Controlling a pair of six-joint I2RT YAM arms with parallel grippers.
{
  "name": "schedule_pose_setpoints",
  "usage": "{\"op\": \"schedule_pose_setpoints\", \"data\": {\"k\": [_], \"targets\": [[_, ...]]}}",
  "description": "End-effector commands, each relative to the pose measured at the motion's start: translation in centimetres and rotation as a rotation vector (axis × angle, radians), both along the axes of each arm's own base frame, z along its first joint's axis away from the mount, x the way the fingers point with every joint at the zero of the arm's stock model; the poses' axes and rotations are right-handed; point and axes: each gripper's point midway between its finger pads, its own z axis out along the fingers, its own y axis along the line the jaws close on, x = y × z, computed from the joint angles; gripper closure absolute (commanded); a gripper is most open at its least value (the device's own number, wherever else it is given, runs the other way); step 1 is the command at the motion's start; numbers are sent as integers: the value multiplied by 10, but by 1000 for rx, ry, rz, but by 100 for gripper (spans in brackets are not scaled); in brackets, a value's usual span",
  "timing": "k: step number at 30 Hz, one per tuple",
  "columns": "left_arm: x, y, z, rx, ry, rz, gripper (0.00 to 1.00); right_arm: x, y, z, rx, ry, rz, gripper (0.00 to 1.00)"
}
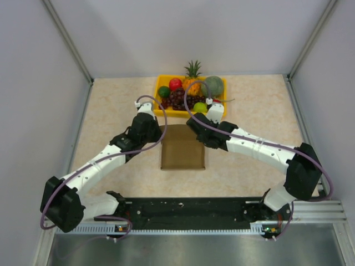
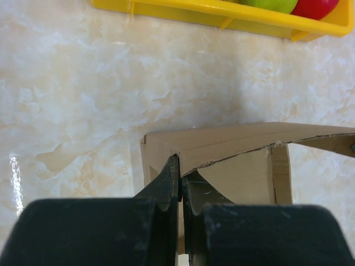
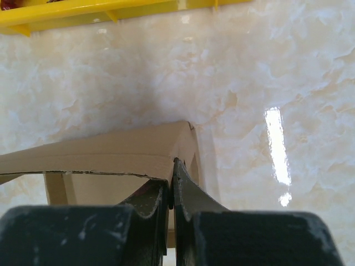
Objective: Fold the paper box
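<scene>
Pinching noted on both sides. Left wrist view: the left gripper [image 2: 180, 166] has its two black fingers pressed together with a thin cardboard panel of the paper box [image 2: 233, 147] caught between them, close to the box's left corner. Only a sliver of gap shows between the fingers. The panel runs off to the right, its upper edge slightly ragged and tilted rather than flat.

Right wrist view: mirror case. The right gripper [image 3: 171, 166] is likewise clamped on a cardboard panel, here beside the box's right corner, and the panel leads away to the left.

Neither wrist view shows the other gripper, nor the whole box. The top view supplies that: the box lies as a brown rectangle at the middle of the beige marbled table [image 1: 111, 100], between the two arms, with both wrists meeting it at its far edge, left arm at the far left corner, right arm at the far right. The fingertips themselves are too small there to judge.

Beyond the box, apart from it, stands a yellow fruit tray [image 1: 158, 111]. The top view shows its load: pineapple [image 1: 192, 75], red fruit [image 1: 175, 84], dark grapes [image 1: 178, 98], grey-green melon [image 1: 213, 86]. The wrist views catch only the tray's near rim and a little of the fruit.
</scene>
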Motion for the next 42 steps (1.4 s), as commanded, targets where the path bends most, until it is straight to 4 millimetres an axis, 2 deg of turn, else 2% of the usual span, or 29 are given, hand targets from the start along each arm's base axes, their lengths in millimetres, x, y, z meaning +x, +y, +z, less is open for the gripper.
{"op": "schedule_pose_setpoints", "data": {"k": [1,4,10,17,21,27,35,36,38,42], "targets": [[0,-47,49,-273,-135,-62,100,-7,50,25,262,-95,15,100],[-5,-50,47,-328,-137,-41,100,-10,47,21,281,-106,-7,100],[-16,-51,54,-373,-161,-20,100,-20,53,19,319,-110,-24,100],[-30,-49,40,-396,-151,0,100,-30,67,14,316,-126,-3,100],[-30,-59,58,-411,-165,-47,100,-30,72,18,323,-125,14,100],[-42,-66,46,-467,-106,-80,100,-43,76,3,312,-102,33,100],[-53,-75,43,-551,-60,-112,100,-53,83,-7,295,-94,70,100],[-55,-74,36,-549,-48,-116,100,-54,83,-9,291,-93,74,100],[-59,-74,36,-560,-54,-128,100,-57,84,-10,289,-94,83,100],[-68,-67,11,-518,-23,-129,100,-63,84,-18,276,-93,93,100]]}}
